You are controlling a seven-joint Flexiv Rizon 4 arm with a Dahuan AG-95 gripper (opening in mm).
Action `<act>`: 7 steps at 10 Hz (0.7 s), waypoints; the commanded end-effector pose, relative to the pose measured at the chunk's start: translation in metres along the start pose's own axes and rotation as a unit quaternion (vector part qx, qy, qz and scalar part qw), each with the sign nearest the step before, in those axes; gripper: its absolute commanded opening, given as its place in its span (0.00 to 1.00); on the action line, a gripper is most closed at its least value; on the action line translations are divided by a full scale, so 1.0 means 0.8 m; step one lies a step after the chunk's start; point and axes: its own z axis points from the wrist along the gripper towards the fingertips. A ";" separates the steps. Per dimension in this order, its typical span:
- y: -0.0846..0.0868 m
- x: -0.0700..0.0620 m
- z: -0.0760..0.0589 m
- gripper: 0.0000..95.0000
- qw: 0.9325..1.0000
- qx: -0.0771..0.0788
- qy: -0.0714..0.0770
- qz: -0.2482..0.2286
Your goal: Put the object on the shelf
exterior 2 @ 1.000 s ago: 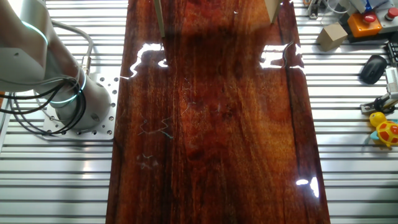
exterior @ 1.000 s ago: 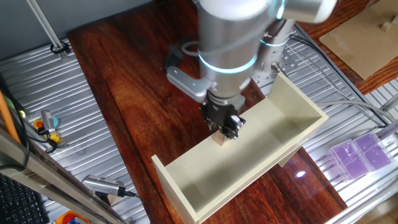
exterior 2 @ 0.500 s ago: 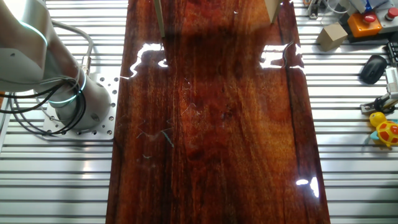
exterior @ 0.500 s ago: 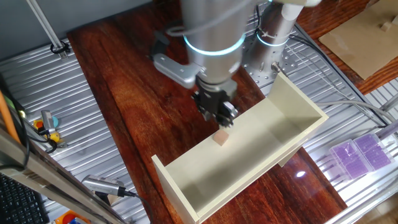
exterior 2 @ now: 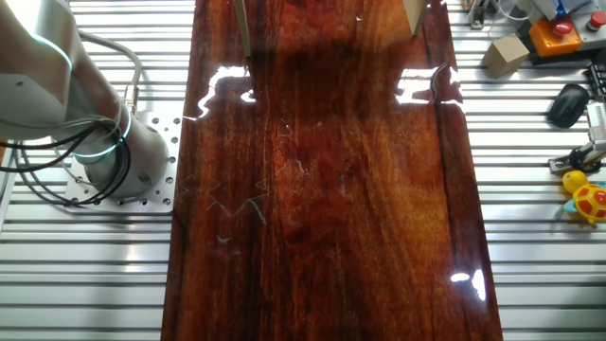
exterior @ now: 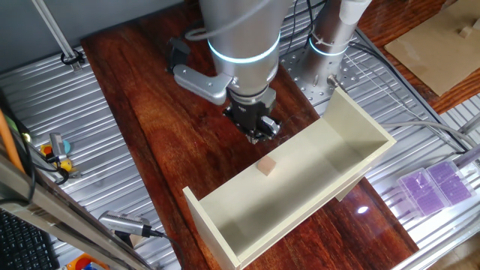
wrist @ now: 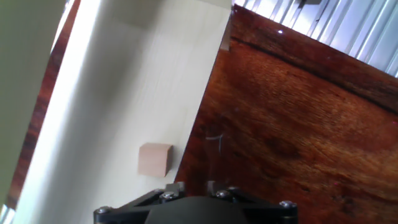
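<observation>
The tiny tan wooden cube (exterior: 265, 167) rests on the long side board of the cream-white shelf (exterior: 341, 139), near the board's edge by the dark table. My gripper (exterior: 256, 130) is nearly closed and empty. It hangs above the table just up and left of the cube, apart from it. In the hand view the cube (wrist: 154, 159) lies on the shelf board (wrist: 118, 93) just ahead of my fingertips (wrist: 175, 186), which barely show at the bottom edge. The other fixed view shows neither the cube nor the gripper.
The shelf lies across the dark wooden table (exterior: 165, 127). A flat tan board (exterior: 442, 45) is at the back right. A purple box (exterior: 435, 184) is right of the shelf. Tools (exterior: 56, 154) lie at the left. A mouse (exterior 2: 568, 104) and a yellow toy (exterior 2: 587, 201) sit off the table.
My gripper has let go of the cube and moved up and to the left, away from it. The cube has stayed on the shelf board.
</observation>
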 end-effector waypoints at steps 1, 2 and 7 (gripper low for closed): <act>-0.001 0.003 0.000 0.00 1.000 0.003 -0.012 0.018; -0.008 0.005 0.006 0.00 1.000 0.001 -0.011 0.006; -0.142 0.001 0.043 0.00 0.993 0.004 -0.013 -0.116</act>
